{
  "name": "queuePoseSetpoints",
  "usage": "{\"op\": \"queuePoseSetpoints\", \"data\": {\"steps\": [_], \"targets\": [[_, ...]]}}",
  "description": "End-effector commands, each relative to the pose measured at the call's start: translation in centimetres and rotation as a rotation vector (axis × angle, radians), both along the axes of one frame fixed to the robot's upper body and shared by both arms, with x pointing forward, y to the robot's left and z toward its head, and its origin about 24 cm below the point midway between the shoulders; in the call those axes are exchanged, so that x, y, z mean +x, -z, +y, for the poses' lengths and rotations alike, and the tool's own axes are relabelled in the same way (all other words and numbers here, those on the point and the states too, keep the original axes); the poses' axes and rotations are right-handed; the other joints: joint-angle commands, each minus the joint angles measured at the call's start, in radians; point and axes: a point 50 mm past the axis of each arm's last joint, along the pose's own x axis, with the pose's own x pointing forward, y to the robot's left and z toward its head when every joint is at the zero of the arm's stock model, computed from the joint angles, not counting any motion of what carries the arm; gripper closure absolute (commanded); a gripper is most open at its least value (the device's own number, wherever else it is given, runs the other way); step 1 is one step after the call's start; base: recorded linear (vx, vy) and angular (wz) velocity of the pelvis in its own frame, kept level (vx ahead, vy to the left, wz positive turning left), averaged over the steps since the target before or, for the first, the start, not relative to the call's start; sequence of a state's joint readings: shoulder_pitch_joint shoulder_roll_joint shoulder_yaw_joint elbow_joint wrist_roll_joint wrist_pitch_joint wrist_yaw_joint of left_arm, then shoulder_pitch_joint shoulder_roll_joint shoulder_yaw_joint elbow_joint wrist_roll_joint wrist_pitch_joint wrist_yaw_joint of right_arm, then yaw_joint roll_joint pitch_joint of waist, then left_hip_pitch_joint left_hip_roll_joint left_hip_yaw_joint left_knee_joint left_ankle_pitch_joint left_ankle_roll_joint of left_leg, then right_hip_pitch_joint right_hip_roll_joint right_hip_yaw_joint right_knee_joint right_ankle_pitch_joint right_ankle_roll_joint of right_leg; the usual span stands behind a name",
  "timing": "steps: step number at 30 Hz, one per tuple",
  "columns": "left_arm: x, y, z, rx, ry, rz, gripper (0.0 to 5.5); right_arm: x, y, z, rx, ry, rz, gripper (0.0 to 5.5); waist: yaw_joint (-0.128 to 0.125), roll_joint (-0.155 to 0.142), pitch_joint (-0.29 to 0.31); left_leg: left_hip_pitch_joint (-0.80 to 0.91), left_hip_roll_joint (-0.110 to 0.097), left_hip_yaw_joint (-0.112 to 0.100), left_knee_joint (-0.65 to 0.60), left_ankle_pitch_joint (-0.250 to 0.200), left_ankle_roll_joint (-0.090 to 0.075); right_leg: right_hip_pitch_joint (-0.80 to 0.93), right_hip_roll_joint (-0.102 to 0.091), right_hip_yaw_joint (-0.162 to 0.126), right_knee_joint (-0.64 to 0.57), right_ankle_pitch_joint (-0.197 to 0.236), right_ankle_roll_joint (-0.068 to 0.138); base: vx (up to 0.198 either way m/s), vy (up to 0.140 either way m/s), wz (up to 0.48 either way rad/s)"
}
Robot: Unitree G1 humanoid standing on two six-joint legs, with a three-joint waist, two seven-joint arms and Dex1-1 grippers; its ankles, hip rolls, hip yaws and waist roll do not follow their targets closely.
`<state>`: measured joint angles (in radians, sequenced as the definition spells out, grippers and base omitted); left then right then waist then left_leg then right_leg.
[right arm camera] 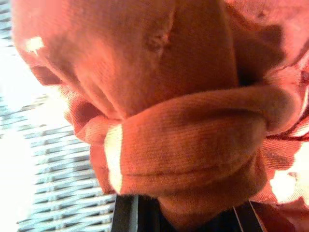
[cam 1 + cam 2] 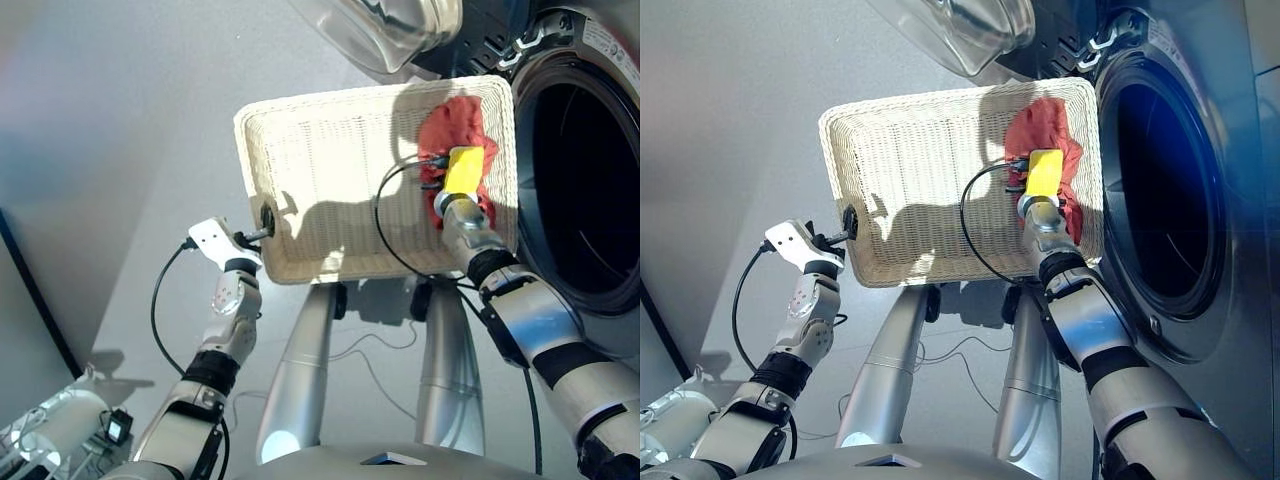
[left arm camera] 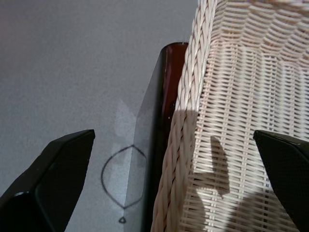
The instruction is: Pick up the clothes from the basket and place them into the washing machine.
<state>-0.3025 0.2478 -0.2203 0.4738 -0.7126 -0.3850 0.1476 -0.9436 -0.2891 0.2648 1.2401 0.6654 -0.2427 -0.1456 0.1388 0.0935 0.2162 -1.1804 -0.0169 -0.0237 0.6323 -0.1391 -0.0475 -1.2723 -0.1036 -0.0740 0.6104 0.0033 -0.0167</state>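
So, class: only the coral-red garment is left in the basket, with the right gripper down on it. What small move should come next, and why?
Probably lift the right gripper straight up with the coral-red garment: cloth bunches right against its wrist camera, and the washing machine mouth stands open just beside the basket. Whether the fingers have closed is hidden.

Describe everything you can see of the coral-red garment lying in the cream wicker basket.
The coral-red garment is a soft, knitted-looking cloth, crumpled into a bunched heap with thick rolled folds. It lies inside the shallow cream-white woven wicker basket, in the corner nearest the dark grey washing machine's round drum mouth. It is the only garment visible there. The right claw is down on it, pressed into the folds; cloth hides its fingers.
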Motion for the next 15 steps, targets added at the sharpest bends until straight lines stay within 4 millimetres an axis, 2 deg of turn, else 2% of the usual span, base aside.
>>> {"op": "queuePoseSetpoints", "data": {"steps": [1,5,8,10,11,12,15], "targets": [[-0.6,-0.9,2.0,0.04,-0.073,-0.063,0.0,-0.7,-1.2,-1.8,0.28,0.131,-0.202,5.5,-0.022,0.047,-0.009,0.045,-0.027,0.074,-0.076,0.012,0.075,0.101,0.032,0.005,-0.071,-0.026,0.041,0.0,0.0,0.0],[-1.0,-0.4,2.1,0.027,-0.091,-0.057,0.0,-2.0,-2.0,-4.1,0.607,0.293,-0.412,5.5,-0.037,0.075,-0.007,0.078,-0.033,0.082,-0.097,0.011,0.077,0.127,0.034,0.016,-0.092,-0.025,0.046,0.0,0.0,0.0],[-1.4,0.1,2.4,0.016,-0.096,-0.044,0.0,-2.5,-4.1,-6.1,0.745,0.371,-0.581,5.5,-0.036,0.091,-0.008,0.091,-0.036,0.088,-0.096,0.007,0.08,0.131,0.036,0.029,-0.091,-0.027,0.049,0.0,0.0,0.0],[-1.7,0.5,2.5,0.016,-0.092,-0.033,0.0,-3.0,-6.4,-7.9,0.801,0.431,-0.714,5.5,-0.035,0.101,-0.012,0.09,-0.037,0.093,-0.093,0.004,0.083,0.125,0.038,0.037,-0.089,-0.028,0.049,0.0,0.0,0.0],[-1.9,0.6,2.7,0.017,-0.098,-0.028,0.0,-3.5,-8.8,-9.3,0.806,0.471,-0.828,5.5,-0.036,0.109,-0.017,0.088,-0.039,0.094,-0.091,0.003,0.084,0.121,0.04,0.041,-0.087,-0.028,0.05,0.0,0.0,0.0],[-1.9,0.7,2.7,0.018,-0.093,-0.026,0.0,-3.9,-9.8,-9.9,0.796,0.507,-0.864,5.5,-0.031,0.114,-0.019,0.086,-0.039,0.096,-0.088,0.001,0.086,0.116,0.04,0.044,-0.084,-0.029,0.05,0.0,0.0,0.0],[-2.5,1.2,3.2,0.05,-0.097,-0.008,0.0,-6.2,-15.0,-13.6,0.724,0.619,-1.072,5.5,-0.03,0.124,-0.032,0.076,-0.041,0.096,-0.078,-0.002,0.088,0.1,0.041,0.05,-0.071,-0.031,0.051,0.0,0.0,0.0]]}}
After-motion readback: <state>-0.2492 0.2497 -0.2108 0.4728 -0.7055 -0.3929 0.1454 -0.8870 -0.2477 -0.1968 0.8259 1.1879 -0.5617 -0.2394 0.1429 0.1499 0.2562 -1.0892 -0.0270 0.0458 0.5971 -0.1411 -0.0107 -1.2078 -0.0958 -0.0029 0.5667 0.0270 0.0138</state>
